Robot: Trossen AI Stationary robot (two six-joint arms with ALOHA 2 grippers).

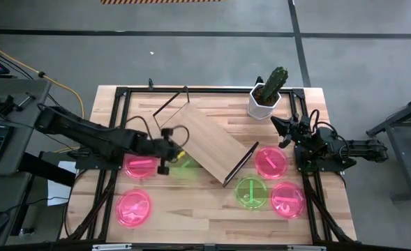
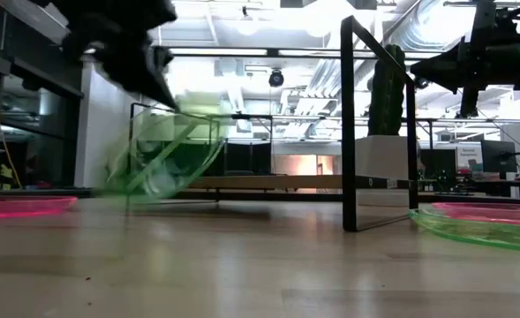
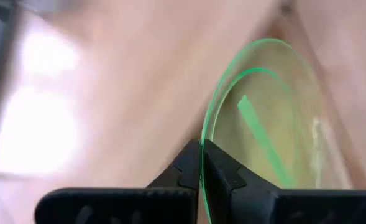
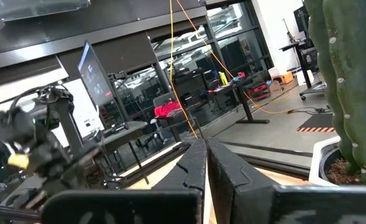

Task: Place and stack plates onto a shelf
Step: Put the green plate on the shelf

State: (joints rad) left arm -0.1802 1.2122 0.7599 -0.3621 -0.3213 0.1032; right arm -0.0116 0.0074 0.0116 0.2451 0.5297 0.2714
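Gripping a green plate (image 3: 276, 118) by its rim, my left gripper (image 3: 202, 163) shows its fingers pinched tight on the edge in the left wrist view; the straight bar mark inside the plate reads clearly there. From the high view that same plate (image 1: 184, 160) is only a blurred green patch at the shelf's near left edge, with the left gripper (image 1: 172, 148) over it. The low view shows what neither gives: the plate (image 2: 167, 155) is tilted up off the tabletop, hanging beside the dark wire frame.

On the table (image 1: 191, 213), near edge first: one pink plate (image 1: 134, 208) towards the near left corner, another pink plate (image 1: 287, 198) near the right edge, a second green plate (image 1: 249, 192) just beside it. Farther in, a pink plate (image 1: 142, 166) lies under the left arm and a pink plate (image 1: 271, 161) rests by the shelf's right end. The shelf (image 1: 208, 143) sits slantwise mid-table, board bare.

My right gripper (image 1: 287, 130) waits at the right edge, fingers closed on nothing per its wrist view (image 4: 205, 163). A potted cactus (image 1: 268, 92) stands at the far right corner, close ahead of it. I can read no writing anywhere.
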